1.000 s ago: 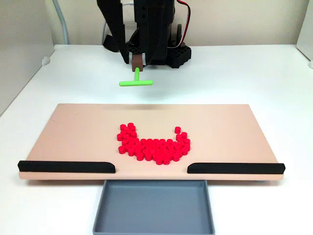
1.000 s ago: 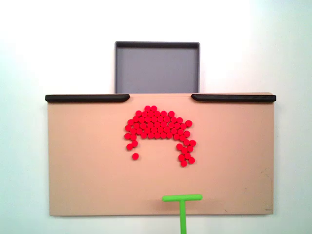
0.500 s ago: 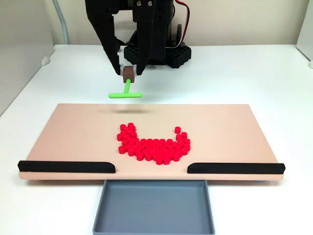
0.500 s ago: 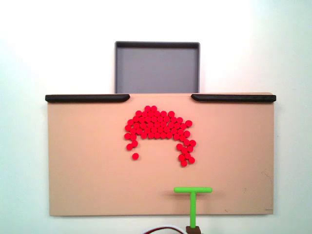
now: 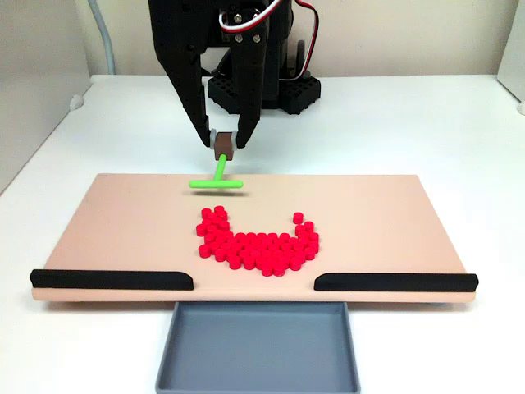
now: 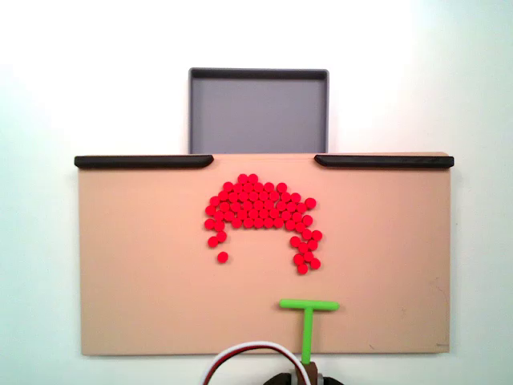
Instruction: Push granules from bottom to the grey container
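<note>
surface: white table (image 5: 410, 123) | wall: pale, behind (image 5: 410, 33) | light: even, soft shadows

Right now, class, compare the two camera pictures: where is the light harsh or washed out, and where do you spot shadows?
In the top-down fixed view, the white table is blown out to near featureless white around the grey container. In the front fixed view, the light is softer; the green pusher casts a faint blurred shadow on the beige board just beneath it, and the granules stay sharp.

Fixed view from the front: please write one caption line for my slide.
Gripper holds green pusher behind red granules on beige board, grey container in front.
</note>
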Motion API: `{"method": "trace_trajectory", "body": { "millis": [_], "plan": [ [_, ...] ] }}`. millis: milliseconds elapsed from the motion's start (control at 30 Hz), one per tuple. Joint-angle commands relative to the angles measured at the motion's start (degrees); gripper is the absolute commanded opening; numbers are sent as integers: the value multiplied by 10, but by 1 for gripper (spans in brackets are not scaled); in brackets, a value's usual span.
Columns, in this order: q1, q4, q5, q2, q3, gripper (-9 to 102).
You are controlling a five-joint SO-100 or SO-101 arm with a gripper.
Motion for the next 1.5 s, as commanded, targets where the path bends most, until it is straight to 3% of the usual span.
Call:
{"method": "trace_trajectory", "body": {
  "millis": [0, 367, 1467],
  "plan": [
    [-3, -25, -2, -6, 0, 0],
    [-4, -77, -13, -54, 0, 0],
    [-28, -96, -56, -169, -100, 0]
  ]
}}
